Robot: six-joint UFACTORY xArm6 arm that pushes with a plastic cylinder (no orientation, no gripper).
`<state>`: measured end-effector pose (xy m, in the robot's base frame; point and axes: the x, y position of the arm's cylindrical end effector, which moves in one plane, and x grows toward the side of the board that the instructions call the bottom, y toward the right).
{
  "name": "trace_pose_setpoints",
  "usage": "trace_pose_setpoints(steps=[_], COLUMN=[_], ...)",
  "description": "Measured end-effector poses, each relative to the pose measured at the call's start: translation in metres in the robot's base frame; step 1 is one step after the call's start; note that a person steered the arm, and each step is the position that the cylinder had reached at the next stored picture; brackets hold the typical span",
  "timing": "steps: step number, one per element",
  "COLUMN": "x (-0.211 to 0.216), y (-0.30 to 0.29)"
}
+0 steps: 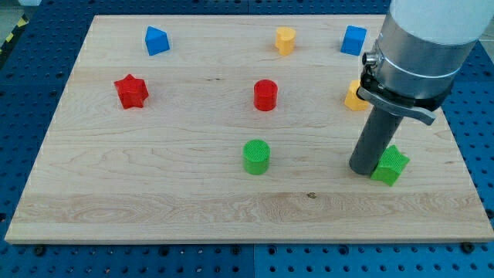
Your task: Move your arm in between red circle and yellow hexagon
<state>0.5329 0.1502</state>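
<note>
The red circle (265, 95) stands near the board's middle. The yellow hexagon (355, 96) lies at the right and is partly hidden behind my arm. My tip (363, 171) rests on the board below the yellow hexagon, well to the right of and below the red circle. It touches the left side of a green star (390, 164).
A green circle (256, 157) sits below the red circle. A red star (131, 91) is at the left. A blue block (157, 40), a yellow heart (285, 40) and a blue cube (353, 39) line the top. The board's right edge (461, 154) is close.
</note>
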Motion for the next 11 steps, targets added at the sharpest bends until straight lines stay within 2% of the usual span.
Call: trace_pose_setpoints(steps=[1, 2, 3, 4, 5, 6, 10, 11], x=[-0.005, -0.031, -0.027, -0.004, -0.003, -0.001, 0.009, -0.013], y=[0.002, 0.002, 0.022, 0.043, 0.043, 0.014, 0.01, -0.007])
